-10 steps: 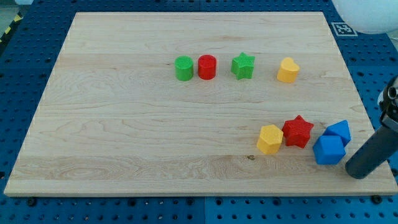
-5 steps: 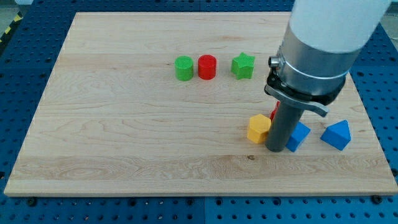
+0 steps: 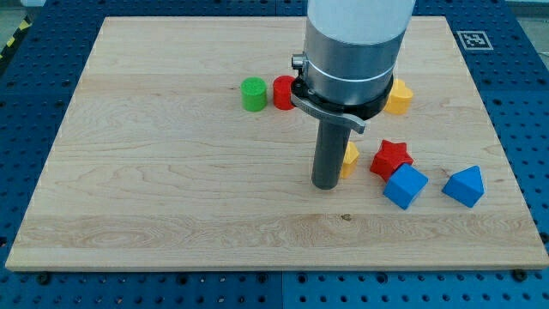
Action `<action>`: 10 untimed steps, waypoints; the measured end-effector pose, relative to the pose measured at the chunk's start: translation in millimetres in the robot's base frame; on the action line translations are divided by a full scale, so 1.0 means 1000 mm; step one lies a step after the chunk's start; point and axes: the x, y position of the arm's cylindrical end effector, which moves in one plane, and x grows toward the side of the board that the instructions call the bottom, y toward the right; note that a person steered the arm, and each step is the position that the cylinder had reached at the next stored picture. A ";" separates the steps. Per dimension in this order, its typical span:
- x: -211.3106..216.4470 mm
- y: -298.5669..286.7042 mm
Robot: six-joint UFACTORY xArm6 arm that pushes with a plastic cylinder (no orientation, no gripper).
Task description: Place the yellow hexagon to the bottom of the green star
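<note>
Slid left past yellow hexagon (image 3: 350,159); tip (image 3: 325,184) now touching its left side, left of red star (image 3: 390,159). No pincer here.

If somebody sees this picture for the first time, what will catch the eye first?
First the big grey arm, coming down from the view's top centre and ending in a dark rod; my tip rests on the board just left of the yellow hexagon, which it half hides. Next, the bright cluster at lower right: red star, blue cube, blue block. The green star is hidden behind the arm.
</note>
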 end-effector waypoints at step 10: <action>-0.055 0.018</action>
